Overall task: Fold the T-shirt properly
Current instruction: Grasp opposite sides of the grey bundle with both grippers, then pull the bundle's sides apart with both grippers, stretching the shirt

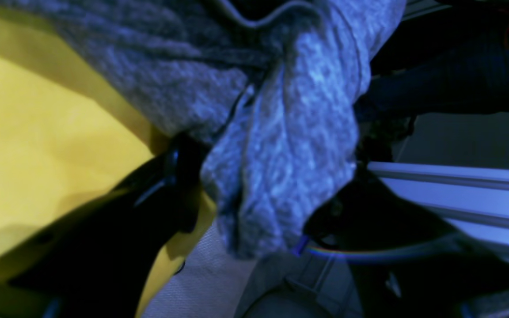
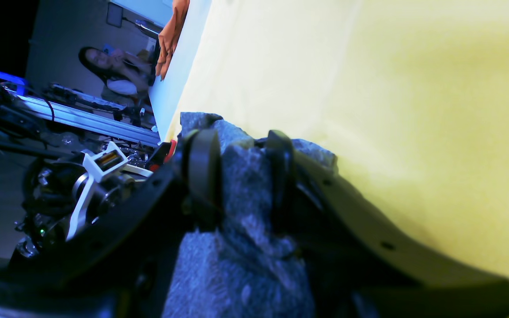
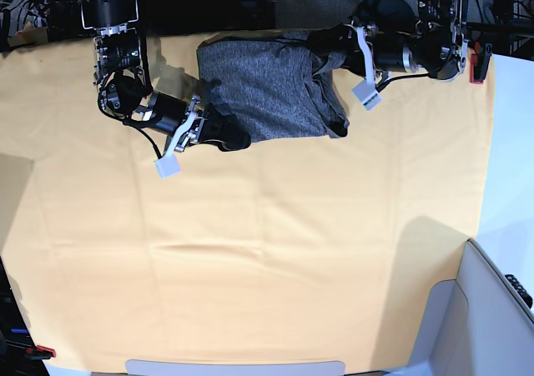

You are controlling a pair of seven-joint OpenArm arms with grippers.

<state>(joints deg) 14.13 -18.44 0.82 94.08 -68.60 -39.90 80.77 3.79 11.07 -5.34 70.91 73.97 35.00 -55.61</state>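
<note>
The dark grey T-shirt [image 3: 263, 92] lies partly folded at the back of the yellow cloth [image 3: 250, 251]. My right gripper [image 3: 229, 136] is at its front left edge. In the right wrist view, this gripper [image 2: 243, 172] is shut on a fold of the T-shirt [image 2: 237, 265], with grey knit squeezed between the two black fingers [image 2: 203, 168]. My left gripper [image 3: 324, 59] is at the shirt's right side. In the left wrist view, the left gripper [image 1: 272, 198] holds a thick bunch of the T-shirt [image 1: 290, 132] that fills the wide gap between its jaws and hangs loose.
The table's back edge and an aluminium rail [image 1: 457, 190] lie just behind the left arm. A person [image 2: 117, 75] sits beyond the table. A red clamp [image 3: 477, 63] is at the right edge, and a grey seat-like object [image 3: 492, 309] stands at the front right.
</note>
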